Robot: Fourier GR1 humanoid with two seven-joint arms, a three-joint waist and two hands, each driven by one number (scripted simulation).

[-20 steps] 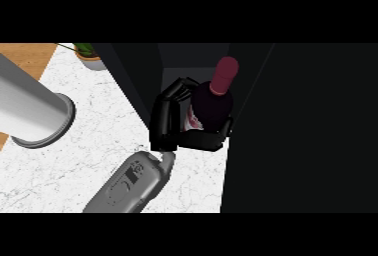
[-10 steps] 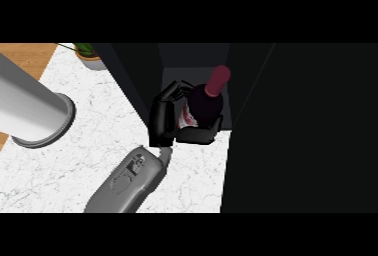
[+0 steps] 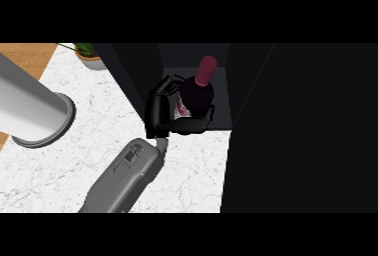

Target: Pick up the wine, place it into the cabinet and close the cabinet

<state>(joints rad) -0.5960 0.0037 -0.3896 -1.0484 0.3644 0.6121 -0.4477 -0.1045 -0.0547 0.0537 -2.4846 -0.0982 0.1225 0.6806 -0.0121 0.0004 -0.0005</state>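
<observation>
wine (image 3: 198, 92): dark bottle, maroon neck (pale label) | left hand (image 3: 157, 112) grips it

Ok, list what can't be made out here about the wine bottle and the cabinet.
Head view only.
- Dark red glass wine bottle: lower body and base are hidden by the black robot hand curled round it; whether it rests on the cabinet floor cannot be told.
- Tall black cabinet: interior too dark for shelves or a door to show.
- Other robot hand: outside the view.
</observation>
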